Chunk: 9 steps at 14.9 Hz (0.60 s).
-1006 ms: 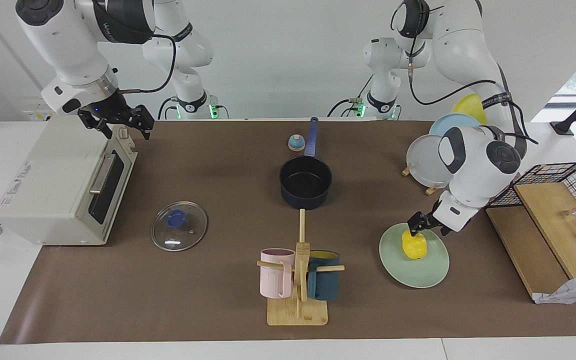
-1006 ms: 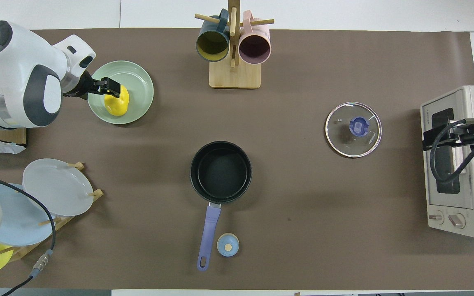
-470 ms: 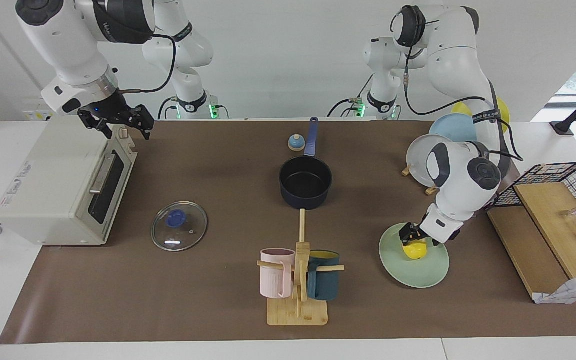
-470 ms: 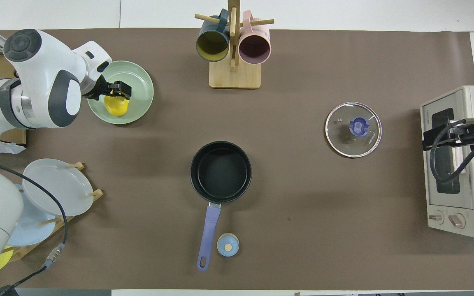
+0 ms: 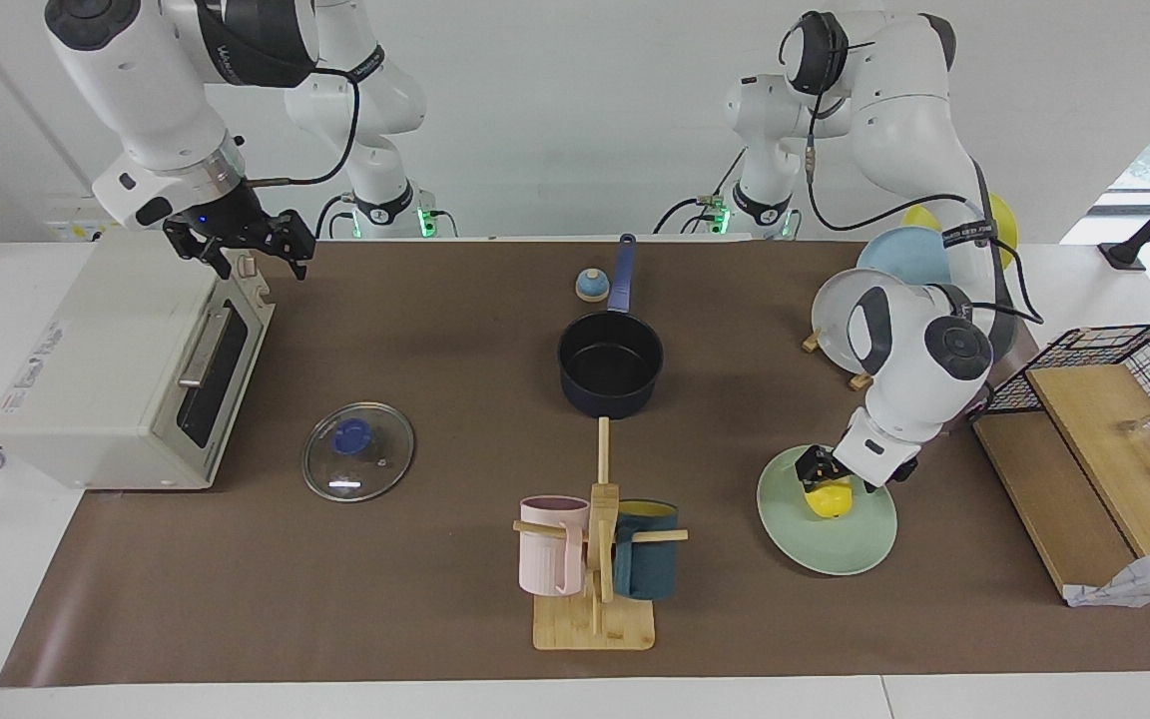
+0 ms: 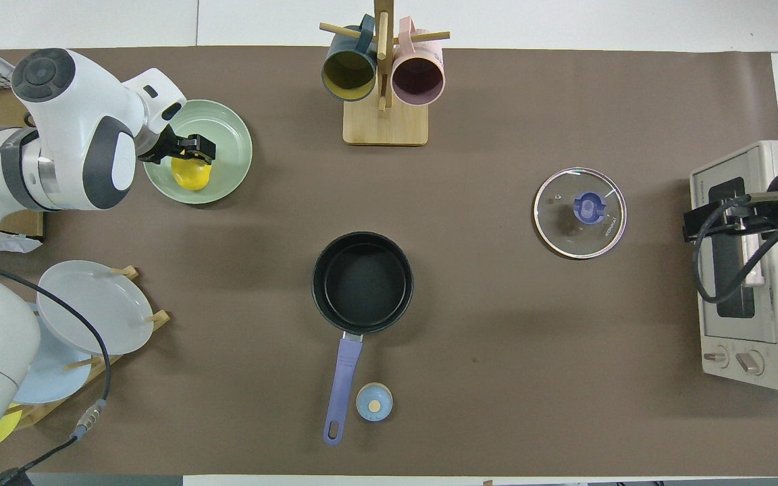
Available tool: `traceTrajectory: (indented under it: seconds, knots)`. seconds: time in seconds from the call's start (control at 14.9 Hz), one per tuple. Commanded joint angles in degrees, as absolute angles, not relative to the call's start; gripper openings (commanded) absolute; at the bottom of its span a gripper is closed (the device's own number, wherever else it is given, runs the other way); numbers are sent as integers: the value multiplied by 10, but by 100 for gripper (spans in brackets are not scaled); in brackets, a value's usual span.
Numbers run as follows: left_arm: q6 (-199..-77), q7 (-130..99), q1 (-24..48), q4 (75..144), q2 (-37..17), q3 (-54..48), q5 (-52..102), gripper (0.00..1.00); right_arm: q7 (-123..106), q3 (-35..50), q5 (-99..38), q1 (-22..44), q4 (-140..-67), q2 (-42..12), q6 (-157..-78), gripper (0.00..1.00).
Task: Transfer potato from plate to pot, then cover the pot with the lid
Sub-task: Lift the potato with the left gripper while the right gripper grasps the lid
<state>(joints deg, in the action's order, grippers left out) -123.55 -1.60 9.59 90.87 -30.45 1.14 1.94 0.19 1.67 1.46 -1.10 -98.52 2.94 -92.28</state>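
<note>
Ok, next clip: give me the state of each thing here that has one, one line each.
potato: on the plate, left gripper down over it
plate: flat on the table
pot: upright, empty, uncovered
lid: flat on the table, knob up
left gripper: open, around the potato
right gripper: open, waiting over the toaster oven
toaster oven: door shut
mugs: hanging on the rack

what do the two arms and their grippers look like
Both arms are glossy white with rounded dark grey joint caps and black bands with white lettering; black cables loop outside them. The left gripper and right gripper are black with two fingers.
</note>
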Motion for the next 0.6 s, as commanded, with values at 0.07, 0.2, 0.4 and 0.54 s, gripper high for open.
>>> traceTrajectory:
  seconds: [0.07,0.2,0.4,0.54]
  knots:
    - [-1252,-27,109,921,-307,22,5,100,-47,19,8,-16,-1053,26,-1024,100]
    - [-1258,-28,109,921,-307,22,5,100,-53,19,7,-8,-1052,-13,-1064,100]
    - [-1262,-28,109,921,-307,22,5,81,-54,20,4,-4,-1054,-72,-1125,100]
    - [-1263,-28,109,921,-307,21,5,47,-56,32,2,-4,-1068,-89,-1167,100]
